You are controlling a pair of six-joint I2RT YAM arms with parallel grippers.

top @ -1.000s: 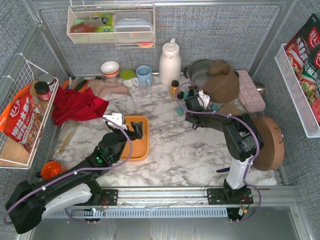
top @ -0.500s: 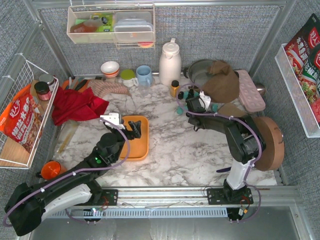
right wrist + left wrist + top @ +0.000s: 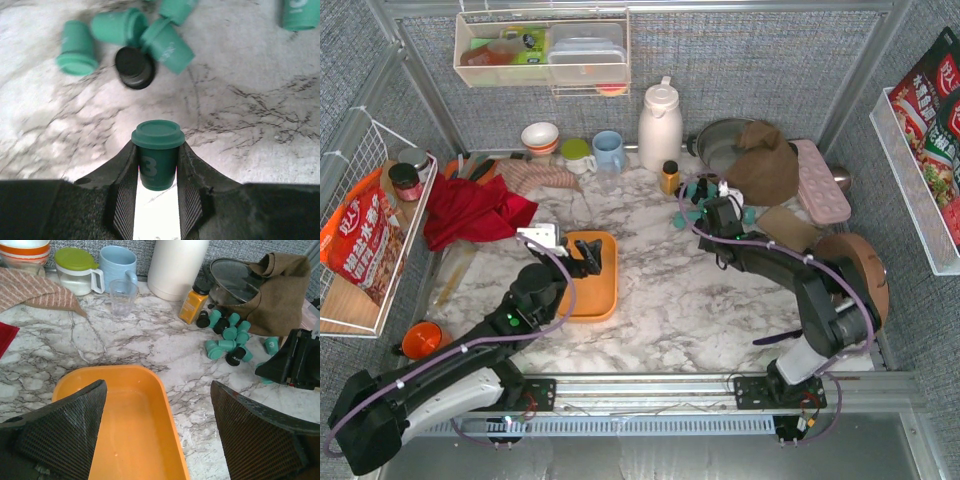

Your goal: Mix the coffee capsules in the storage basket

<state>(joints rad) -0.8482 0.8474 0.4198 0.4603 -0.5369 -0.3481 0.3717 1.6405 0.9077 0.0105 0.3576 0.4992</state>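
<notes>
The orange storage basket (image 3: 605,290) lies left of centre and holds nothing that I can see. My left gripper (image 3: 592,258) hovers open over its far end; in the left wrist view the wide-spread jaws of that gripper (image 3: 159,390) straddle the basket's (image 3: 130,430) right rim. The coffee capsules (image 3: 695,195), mostly teal with a few black, lie heaped on the marble by the brown cloth (image 3: 760,165). My right gripper (image 3: 712,207) sits at that heap, shut on one teal capsule (image 3: 157,160) marked 3, lifted off the table. Loose capsules (image 3: 125,27) and a black one (image 3: 134,67) lie beyond it.
An amber bottle (image 3: 668,177), a white thermos (image 3: 660,125), a blue mug (image 3: 608,150) and a clear glass (image 3: 122,295) stand along the back. A red cloth (image 3: 470,210) lies at the left. A round wooden board (image 3: 860,285) leans at the right.
The right gripper's jaws have narrowed onto the teal capsule and its arm has lifted it a little. The left gripper has barely shifted.
</notes>
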